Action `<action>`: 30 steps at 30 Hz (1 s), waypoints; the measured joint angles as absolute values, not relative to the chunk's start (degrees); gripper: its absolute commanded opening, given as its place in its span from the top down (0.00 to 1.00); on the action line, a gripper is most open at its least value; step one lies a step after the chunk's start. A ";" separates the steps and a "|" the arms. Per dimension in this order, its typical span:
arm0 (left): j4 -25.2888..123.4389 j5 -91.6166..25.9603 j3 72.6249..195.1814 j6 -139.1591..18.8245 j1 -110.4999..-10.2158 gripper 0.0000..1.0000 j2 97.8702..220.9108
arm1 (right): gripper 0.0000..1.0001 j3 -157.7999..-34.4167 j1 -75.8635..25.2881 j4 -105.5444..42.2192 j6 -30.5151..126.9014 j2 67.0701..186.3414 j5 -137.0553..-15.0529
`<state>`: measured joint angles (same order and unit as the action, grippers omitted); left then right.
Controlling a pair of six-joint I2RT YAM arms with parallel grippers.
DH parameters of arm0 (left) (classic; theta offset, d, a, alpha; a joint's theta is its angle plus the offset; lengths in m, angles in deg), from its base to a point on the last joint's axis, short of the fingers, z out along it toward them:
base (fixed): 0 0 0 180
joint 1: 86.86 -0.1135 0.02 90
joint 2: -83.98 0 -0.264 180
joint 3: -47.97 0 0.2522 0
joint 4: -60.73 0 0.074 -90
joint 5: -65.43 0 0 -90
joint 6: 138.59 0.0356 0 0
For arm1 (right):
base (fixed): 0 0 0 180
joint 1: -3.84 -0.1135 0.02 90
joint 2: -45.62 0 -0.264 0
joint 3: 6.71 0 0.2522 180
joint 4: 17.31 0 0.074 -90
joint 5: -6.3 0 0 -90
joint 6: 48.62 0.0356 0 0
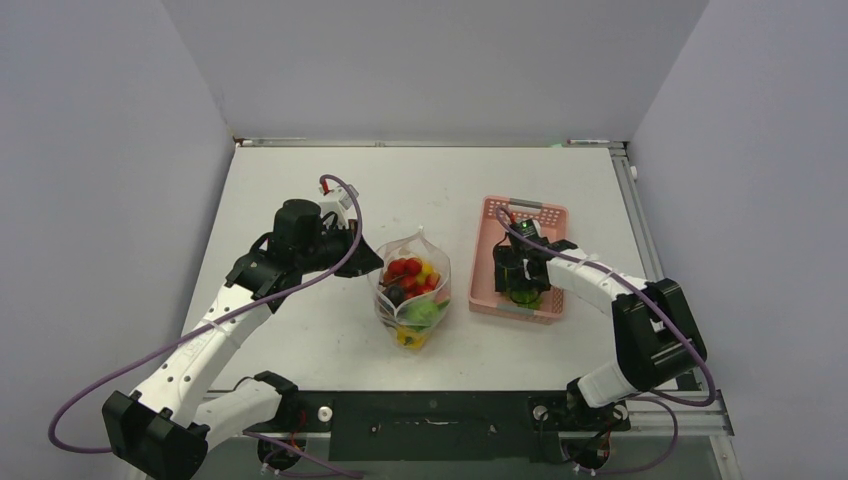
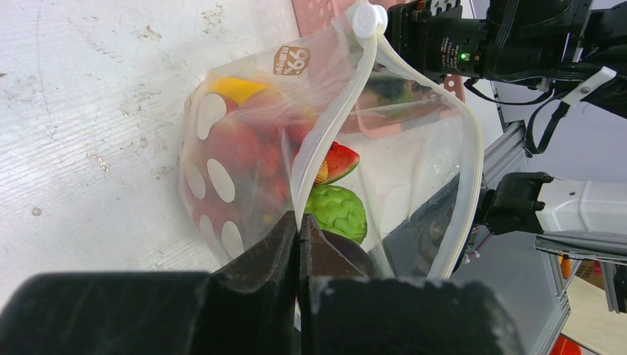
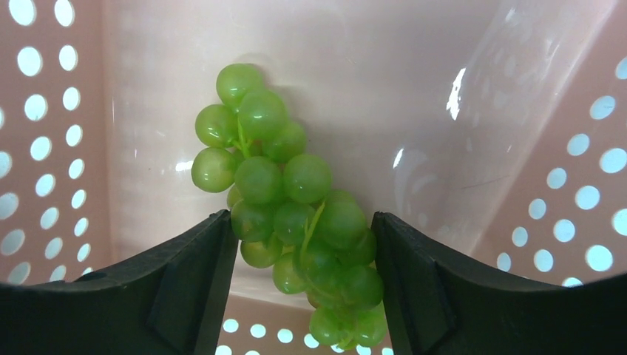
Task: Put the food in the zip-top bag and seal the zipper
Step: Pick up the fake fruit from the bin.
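Right gripper [image 3: 302,235] fingers are sitting wide apart, straddling the green grape cluster [image 3: 292,214] on the floor of the pink basket [image 3: 59,118]. Pads are at or just off the grapes on both sides. Can't tell if I'm actually biting yet.

Cluster's long axis is running from far-left back toward my wrist, slightly diagonal. So I'm closing across its width, around the fat near half.

Left gripper [image 2: 299,225] is pinching fully shut on the zipper [image 2: 330,118] at the near rim of the zip-top bag [image 1: 412,290], holding the mouth gaping. White slider [image 2: 367,18] is sitting at the far end of the strip, so sealing isn't done.

Bag is lying between the two arms, left of the basket, near it but apart.

Bag contents:
- red pieces [image 2: 244,151]
- a yellow one [image 2: 236,89]
- a watermelon slice [image 2: 340,161]
- a bumpy green piece [image 2: 340,211]
- something dark [image 1: 397,295] low down

Grapes are the only food I'm seeing outside the bag, so I'm judging loading as nearly finished. Right arm is the one on them, and left is tied up at the rim. Coming move looks like clamp, lift, carry left, then drop through the mouth. Risk: the floppy rim folding, or the cluster snagging on the zipper.
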<state>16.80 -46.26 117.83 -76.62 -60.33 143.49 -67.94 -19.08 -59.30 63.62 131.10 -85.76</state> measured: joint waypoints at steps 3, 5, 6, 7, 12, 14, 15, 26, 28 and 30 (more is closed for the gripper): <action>16.80 -46.26 117.83 -76.62 -60.33 1.00 143.49 | 0.57 -67.72 -19.08 -58.38 63.33 131.49 -85.74; 16.80 -46.26 117.83 -76.62 -60.33 1.00 143.49 | 0.65 -67.70 -19.08 -57.96 63.07 131.56 -85.70; 16.80 -46.26 117.83 -76.60 -60.33 1.00 143.49 | 0.68 -67.70 -19.08 -57.77 63.07 131.58 -85.67; 16.78 -46.26 117.83 -76.60 -60.33 1.00 143.49 | 0.72 -67.70 -19.08 -57.70 62.96 131.58 -85.70; 16.73 -46.24 117.83 -76.58 -60.33 1.00 143.49 | 0.92 -67.89 -19.06 -57.72 62.57 131.56 -86.15; 16.71 -46.24 117.83 -76.58 -60.33 1.00 143.49 | 0.95 -68.18 -19.06 -57.87 62.37 131.49 -86.37; 16.71 -46.24 117.83 -76.58 -60.33 1.00 143.49 | 0.95 -68.37 -19.08 -58.12 62.37 131.45 -86.55; 16.58 -46.24 117.83 -76.58 -60.33 1.00 143.60 | 0.95 -74.91 -19.08 -63.69 62.33 124.63 -89.61; 16.60 -46.24 117.83 -76.58 -60.33 1.00 143.69 | 0.95 -77.20 -19.08 -64.61 62.35 122.66 -89.91; 16.58 -46.24 117.83 -76.58 -60.33 1.00 143.73 | 0.95 -79.19 -19.12 -65.07 62.37 120.87 -90.13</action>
